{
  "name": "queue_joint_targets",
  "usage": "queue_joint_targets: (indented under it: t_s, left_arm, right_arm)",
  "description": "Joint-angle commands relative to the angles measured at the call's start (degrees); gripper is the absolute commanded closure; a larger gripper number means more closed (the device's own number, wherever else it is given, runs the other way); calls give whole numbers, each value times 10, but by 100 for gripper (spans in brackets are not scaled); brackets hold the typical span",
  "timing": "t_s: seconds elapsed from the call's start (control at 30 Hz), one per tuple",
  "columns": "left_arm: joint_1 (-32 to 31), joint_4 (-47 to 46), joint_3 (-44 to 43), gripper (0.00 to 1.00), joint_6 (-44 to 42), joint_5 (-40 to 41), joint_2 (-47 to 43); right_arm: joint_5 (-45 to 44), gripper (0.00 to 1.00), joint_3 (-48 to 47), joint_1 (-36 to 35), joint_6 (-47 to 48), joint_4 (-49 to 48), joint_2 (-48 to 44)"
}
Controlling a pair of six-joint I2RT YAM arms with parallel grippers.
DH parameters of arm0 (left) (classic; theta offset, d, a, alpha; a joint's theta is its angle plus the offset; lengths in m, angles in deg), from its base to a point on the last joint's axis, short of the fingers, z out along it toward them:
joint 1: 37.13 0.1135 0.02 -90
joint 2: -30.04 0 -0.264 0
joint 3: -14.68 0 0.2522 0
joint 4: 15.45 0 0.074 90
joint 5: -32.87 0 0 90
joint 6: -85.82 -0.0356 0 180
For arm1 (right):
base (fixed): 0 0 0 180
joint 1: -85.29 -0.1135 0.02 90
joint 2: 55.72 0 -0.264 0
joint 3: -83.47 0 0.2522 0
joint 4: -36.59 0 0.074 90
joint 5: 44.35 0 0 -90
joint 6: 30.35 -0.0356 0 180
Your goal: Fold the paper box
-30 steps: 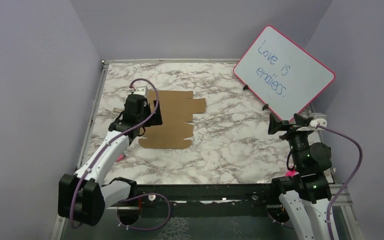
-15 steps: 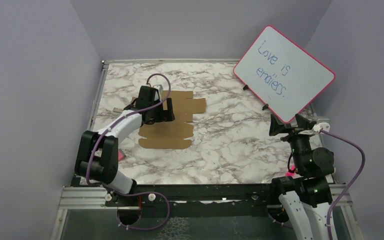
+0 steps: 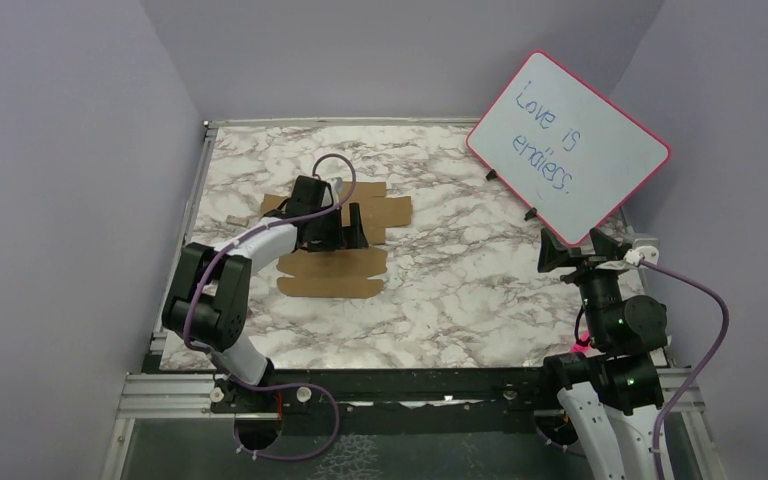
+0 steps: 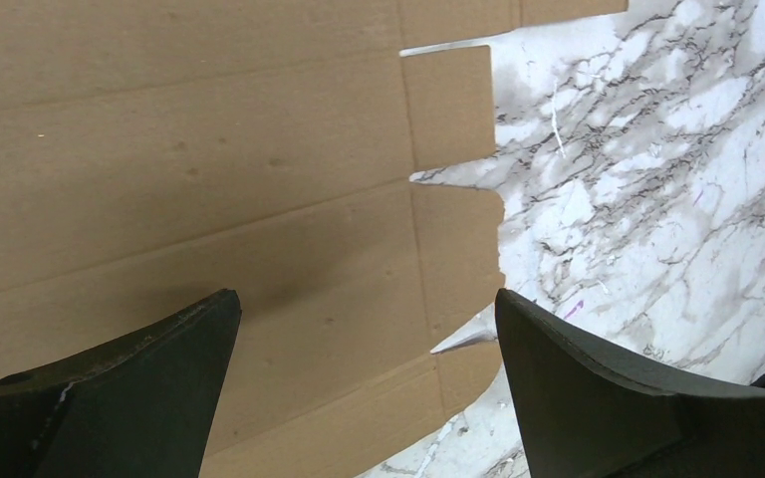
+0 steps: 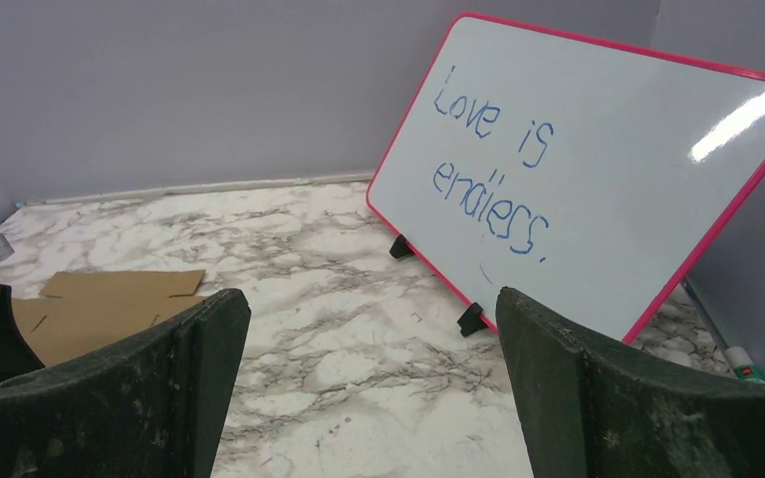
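The paper box (image 3: 345, 268), for now a flat brown die-cut cardboard sheet with creases, flaps and notches, lies on the white marble-patterned table (image 3: 460, 300) toward its left side, and nothing looks folded up yet. The left hand (image 4: 364, 301) hangs low over the sheet's right portion, its two black fingers spread wide with nothing between them. Whether the tips touch the card I can't tell. The right hand (image 3: 576, 248) sits well apart at the table's right edge, below the pink-framed whiteboard (image 3: 568, 145), equally wide and empty. I'd guess the sheet is light, thin and fairly stiff, likely to slide on the smooth top and bend only along its creases. A notched end flap seems to lift slightly, so that edge looks easiest to get a finger under while the other hand pins the middle panel.
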Motion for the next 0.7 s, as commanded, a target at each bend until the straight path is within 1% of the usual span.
queue_joint_targets:
  t_s: [0.0,0.3,0.67]
  left_arm:
    - [-18,-27,20,1,11,-31,-5]
    - [-60,-34,69,1,24,-49,-34]
    - [-167,-73,124,2,82,-43,-96]
  right_arm:
    - [13,0,3,-3,-3,-17,-6]
    - [17,0,2,-3,-2,-14,2]
    - [11,0,-1,-3,-8,-7,16]
